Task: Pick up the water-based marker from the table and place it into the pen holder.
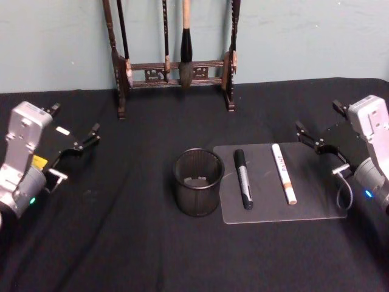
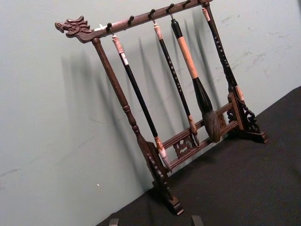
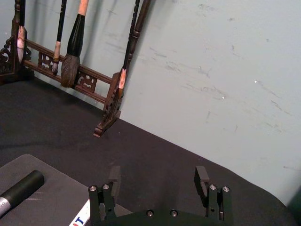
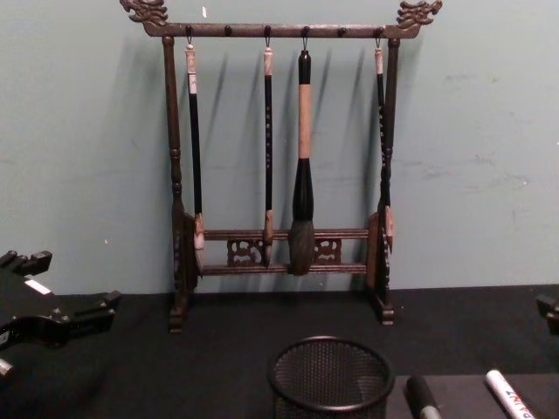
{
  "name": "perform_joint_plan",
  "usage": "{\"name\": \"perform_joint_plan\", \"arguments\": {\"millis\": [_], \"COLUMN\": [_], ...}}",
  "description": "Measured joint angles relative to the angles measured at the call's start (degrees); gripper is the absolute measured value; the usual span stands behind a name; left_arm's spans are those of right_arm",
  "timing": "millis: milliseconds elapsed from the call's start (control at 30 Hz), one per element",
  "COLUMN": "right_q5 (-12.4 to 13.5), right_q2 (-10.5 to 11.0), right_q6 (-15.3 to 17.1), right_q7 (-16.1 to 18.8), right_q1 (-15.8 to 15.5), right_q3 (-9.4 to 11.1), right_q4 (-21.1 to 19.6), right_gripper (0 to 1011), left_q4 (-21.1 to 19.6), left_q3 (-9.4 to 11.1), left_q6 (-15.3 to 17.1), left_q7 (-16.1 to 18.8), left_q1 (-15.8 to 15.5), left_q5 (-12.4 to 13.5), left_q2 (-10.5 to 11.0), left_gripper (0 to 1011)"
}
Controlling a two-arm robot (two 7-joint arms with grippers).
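The left gripper (image 1: 76,118) hovers over the black-clothed table (image 1: 121,243) at far left, fingers spread and holding nothing. Behind, a wooden brush rack (image 1: 176,70) stands against the wall. At centre sits the mesh pen holder (image 1: 196,198), upright. Just beside it, on a clear mat (image 1: 316,207), the black water-based marker (image 1: 243,179) lies flat, with a white marker (image 1: 284,173) lettered PAINT lying apart from it, 2 pens in all. At far right, the right gripper (image 1: 317,115) hangs near the mat's edge, fingers (image 3: 201,175) likewise parted and empty.
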Motion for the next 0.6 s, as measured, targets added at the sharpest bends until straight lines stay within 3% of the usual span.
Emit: {"name": "perform_joint_plan", "arguments": {"millis": [600], "right_q5": [0.0], "right_q2": [0.0], "right_q6": [0.0], "right_q7": [0.0], "right_q1": [0.0], "right_q3": [0.0], "right_q4": [0.0], "right_gripper": [1000], "left_q4": [0.0], "left_q3": [0.0], "left_q6": [0.0], "left_q7": [0.0], "left_q1": [0.0], "left_q5": [0.0], "left_q2": [0.0], "left_gripper": [1001]}}
